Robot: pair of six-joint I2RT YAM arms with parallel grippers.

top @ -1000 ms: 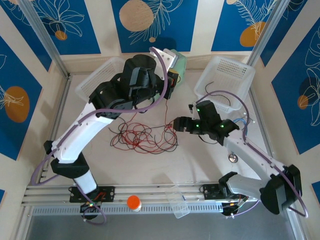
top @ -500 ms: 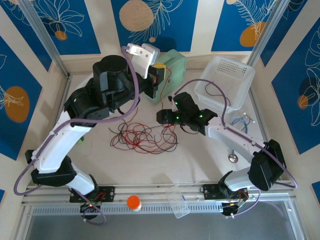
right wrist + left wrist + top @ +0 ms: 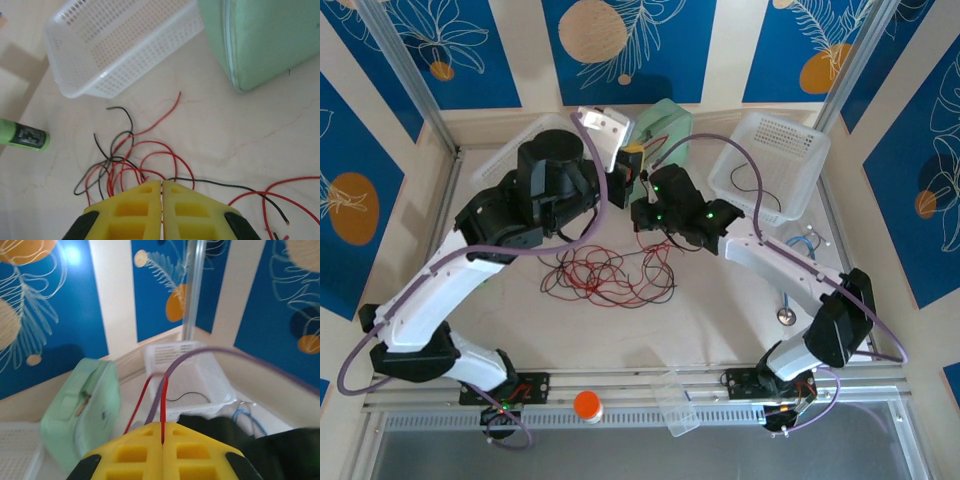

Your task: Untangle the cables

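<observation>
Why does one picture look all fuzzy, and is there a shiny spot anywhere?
Left wrist view: soft all over, the mint case and white basket fuzzy, a bright glare spot on the blue wall. Right wrist view: the cables look crisp, the yellow fingers up close slightly soft. Top view: sharp and evenly lit across the table.

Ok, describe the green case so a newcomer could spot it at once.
Look to the far edge of the table, beyond the two arms. Between the left basket and the right basket sits the case. It is the one mint-green thing there, smooth-sided with rounded corners and a zip, while both baskets are white and perforated.
</observation>
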